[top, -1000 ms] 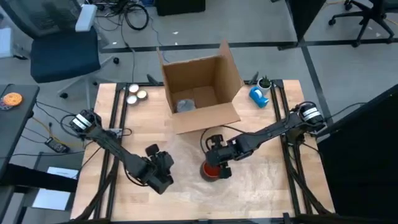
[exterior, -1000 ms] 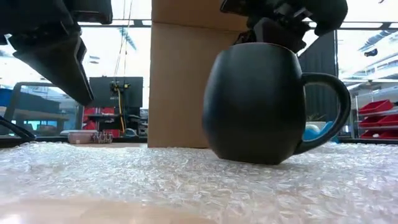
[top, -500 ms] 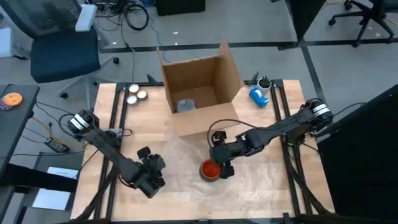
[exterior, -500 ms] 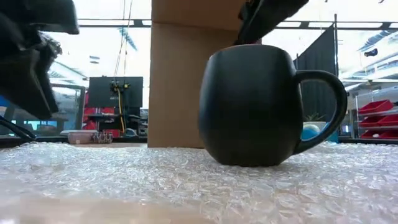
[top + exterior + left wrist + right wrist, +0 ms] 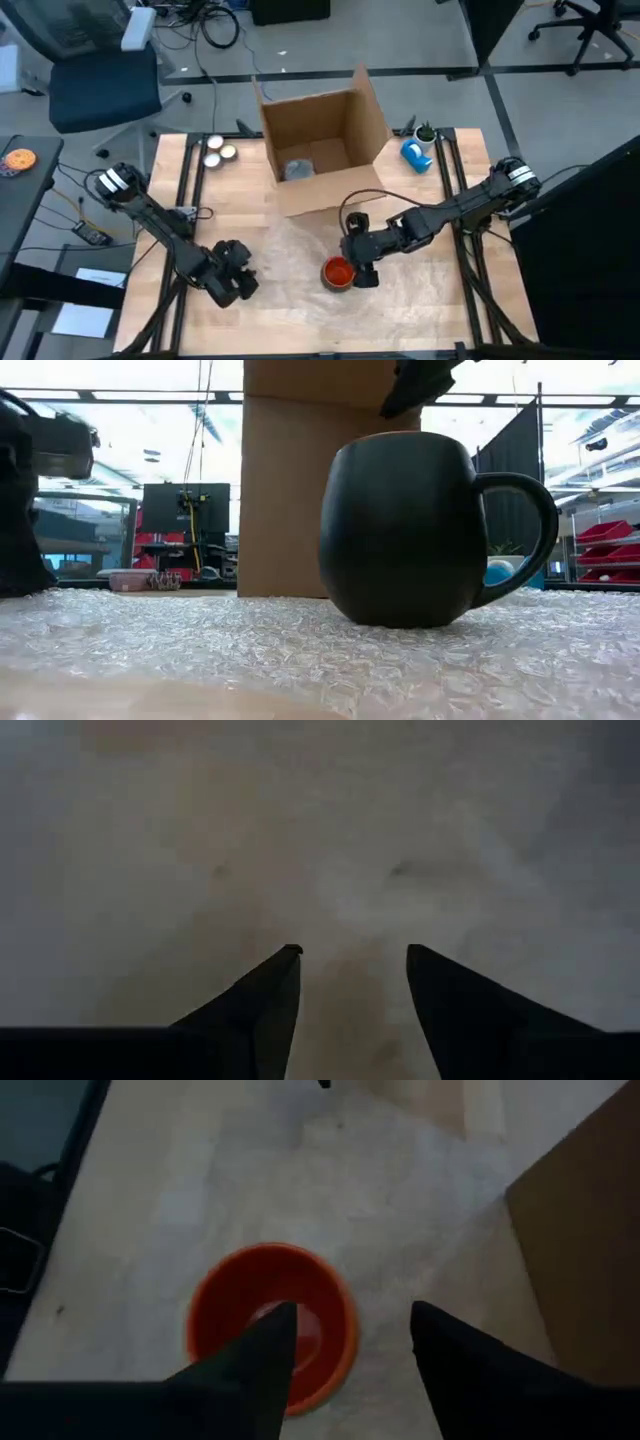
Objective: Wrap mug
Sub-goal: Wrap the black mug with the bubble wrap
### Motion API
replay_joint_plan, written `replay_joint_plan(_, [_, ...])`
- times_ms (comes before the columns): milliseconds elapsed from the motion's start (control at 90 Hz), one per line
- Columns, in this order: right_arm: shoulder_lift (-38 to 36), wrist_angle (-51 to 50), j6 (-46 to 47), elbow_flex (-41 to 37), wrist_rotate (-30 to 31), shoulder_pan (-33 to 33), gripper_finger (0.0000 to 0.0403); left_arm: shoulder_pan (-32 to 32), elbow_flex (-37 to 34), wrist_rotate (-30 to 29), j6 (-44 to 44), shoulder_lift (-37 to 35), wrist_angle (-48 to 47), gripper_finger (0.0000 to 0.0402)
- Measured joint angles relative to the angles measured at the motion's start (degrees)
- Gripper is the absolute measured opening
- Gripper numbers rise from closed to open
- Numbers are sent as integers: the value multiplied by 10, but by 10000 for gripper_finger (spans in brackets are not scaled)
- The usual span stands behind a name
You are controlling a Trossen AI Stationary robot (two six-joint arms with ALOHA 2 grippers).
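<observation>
Bubble wrap (image 5: 300,262): crinkly, on wood table (image 5: 250,190) | mug (image 5: 338,272): round, matte black, red inside | right gripper (image 5: 362,262): parted, at its 2 o'clock | left gripper (image 5: 232,285): parted, empty

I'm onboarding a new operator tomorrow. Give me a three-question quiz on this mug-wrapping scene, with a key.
1. True or false: the right claw is shut on the mug.
2. What does the mug stand on? A) bare wood B) bubble wrap C) the cardboard box
3. Fill in: the mug's inside is ____.

Key: 1 false, its fingers are apart above the mug. 2 B. 3 red.
</observation>
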Motion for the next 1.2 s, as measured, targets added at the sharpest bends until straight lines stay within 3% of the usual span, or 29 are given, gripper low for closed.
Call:
replay_joint_plan(78, [0, 2, 12, 0, 1, 2, 168, 3, -10, 13, -1, -1, 36, 168])
replay_joint_plan(344, [0, 19, 56, 2, -5, 5, 168, 18, -11, 18, -23, 0, -25, 168])
replay_joint_plan(578, [-14, -179, 166, 74, 8, 38, 167, 19, -11, 34, 7, 4, 8, 168])
replay_joint_plan(867, [-15, -357, 392, 90, -3, 117, 167, 39, -11, 21, 112, 46, 141, 168])
replay_joint_plan(1078, [-15, -400, 613, 31, -80, 199, 167, 64, -8, 49, 135, 78, 193, 168])
replay_joint_plan(1200, [-14, -390, 733, -19, -139, 244, 167, 65, -10, 66, 192, 80, 235, 168])
